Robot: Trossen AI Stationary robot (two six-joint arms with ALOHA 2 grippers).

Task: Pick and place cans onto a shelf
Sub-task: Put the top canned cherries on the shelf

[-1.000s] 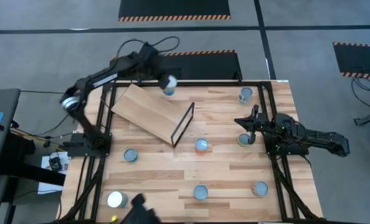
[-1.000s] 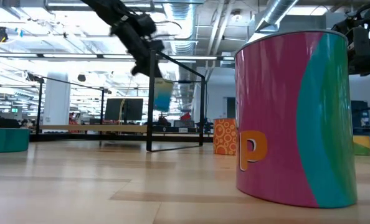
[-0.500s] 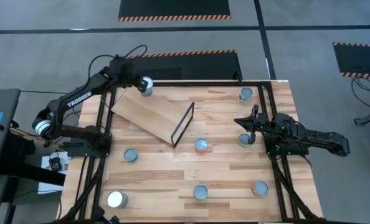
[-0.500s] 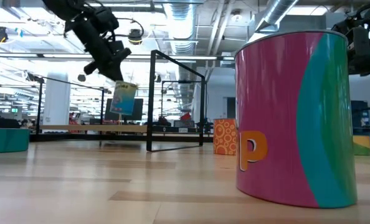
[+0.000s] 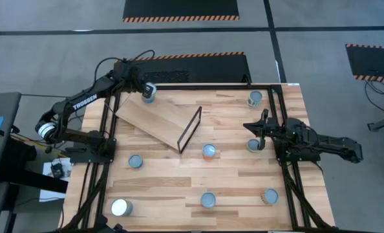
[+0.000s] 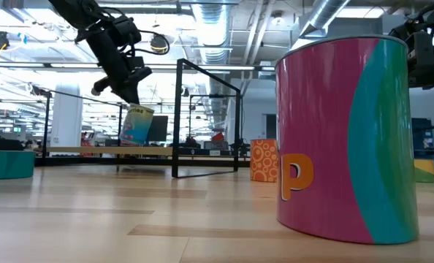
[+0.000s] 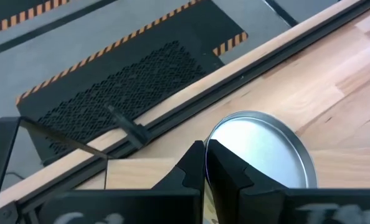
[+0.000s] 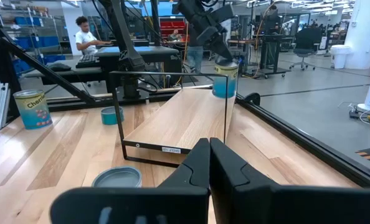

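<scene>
The left gripper (image 5: 145, 91) hung over the raised far end of the shelf (image 5: 154, 120), a tilted rectangular board of pale, smooth-grained wood whose lower end carried a thin black metal frame (image 5: 191, 129). Its dark fingers were pinched tight on the rim of a small cylindrical can (image 5: 149, 93) with a flat, silvery round top; in the low view this held can (image 6: 136, 125) hung tilted, its side printed in blue and yellow, just above the board's upper edge. The left wrist view showed the can's brushed-metal lid (image 7: 263, 147) directly beyond the closed fingertips. The right gripper (image 5: 262, 133) waited with its fingers together and nothing in them, beside a yellow-green can (image 5: 253, 145) on the planked tabletop (image 5: 237, 175). Other cans stood apart on the planks: an orange-sided one (image 5: 209, 152) near the frame, a pale-blue-topped one (image 5: 135, 162), a white-topped one (image 5: 120, 208), and another (image 5: 255, 99) at the far corner. Closest to the low camera stood a glossy pink and teal tin (image 6: 345, 139).
</scene>
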